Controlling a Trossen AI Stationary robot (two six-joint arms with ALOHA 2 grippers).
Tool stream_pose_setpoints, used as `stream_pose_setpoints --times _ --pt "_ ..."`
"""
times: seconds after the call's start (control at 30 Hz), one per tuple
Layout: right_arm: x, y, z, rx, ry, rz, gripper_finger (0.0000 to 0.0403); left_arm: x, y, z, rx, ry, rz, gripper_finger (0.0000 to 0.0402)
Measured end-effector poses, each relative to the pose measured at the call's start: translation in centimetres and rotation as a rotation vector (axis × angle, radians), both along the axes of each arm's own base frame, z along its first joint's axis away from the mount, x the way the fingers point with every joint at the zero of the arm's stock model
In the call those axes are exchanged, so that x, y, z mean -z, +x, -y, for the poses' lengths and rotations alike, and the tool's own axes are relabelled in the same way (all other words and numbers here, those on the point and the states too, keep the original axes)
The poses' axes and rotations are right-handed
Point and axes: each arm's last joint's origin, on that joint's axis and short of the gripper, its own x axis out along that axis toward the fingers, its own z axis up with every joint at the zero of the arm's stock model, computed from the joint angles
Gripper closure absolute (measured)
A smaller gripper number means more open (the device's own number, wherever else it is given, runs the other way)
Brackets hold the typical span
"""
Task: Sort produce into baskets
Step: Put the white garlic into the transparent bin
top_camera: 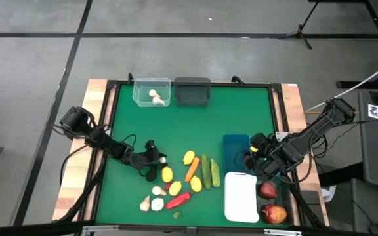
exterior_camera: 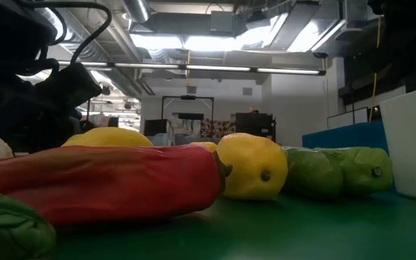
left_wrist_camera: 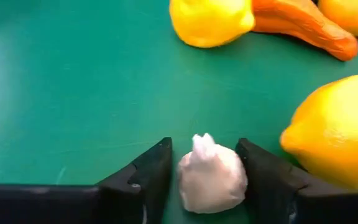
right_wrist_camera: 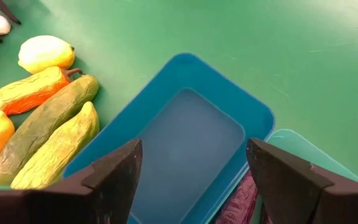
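Around garlic bulb [left_wrist_camera: 211,177]: left tool [left_wrist_camera: 205,174], low.

We see a plain green tabletop [top_camera: 176,124] with yellow lemons [top_camera: 189,157], an orange carrot [top_camera: 192,169], green cucumbers [top_camera: 206,172], a red pepper [top_camera: 178,200] and red apples [top_camera: 274,213]. A white bulb [left_wrist_camera: 211,175] sits between black fingers [left_wrist_camera: 148,177], away from the blue [right_wrist_camera: 191,143], white [top_camera: 241,196], clear [top_camera: 152,92] and grey baskets [top_camera: 192,91]

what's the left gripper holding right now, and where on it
The left gripper has a white garlic bulb between its fingers at the sides, still on the mat; a firm grip cannot be told.
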Motion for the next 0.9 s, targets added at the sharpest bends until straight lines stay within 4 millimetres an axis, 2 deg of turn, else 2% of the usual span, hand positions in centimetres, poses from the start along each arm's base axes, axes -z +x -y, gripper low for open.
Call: stream_pose_setpoints --times 0.23,0.4,0.5,0.63,0.8,0.9 --pt "0.0 0.0 0.0 0.0 -0.001 -0.001 0.0114 -0.2 0.1 -0.2 -0.064 0.022 0.046 0.0274" --pt "0.0 0.0 0.0 0.0 -0.002 -0.001 0.0114 -2.3 1.2 -1.8 -0.168 0.001 0.185 0.0281" --pt "0.0 0.0 0.1 0.002 -0.017 0.008 0.0114 -4.3 1.6 -4.2 -0.313 0.048 0.266 0.028" --pt "-0.1 0.0 0.1 0.004 -0.03 0.017 0.0114 -7.4 1.5 -8.8 -0.483 0.15 0.343 0.028" --pt "0.0 0.0 0.1 -0.002 -0.034 0.013 0.0114 -10.7 -0.8 -14.6 -0.658 0.27 0.388 0.0281" --pt "-0.1 0.0 0.1 -0.018 -0.043 0.005 0.0114 -11.2 -2.7 -17.3 -0.748 0.267 0.349 0.0281"
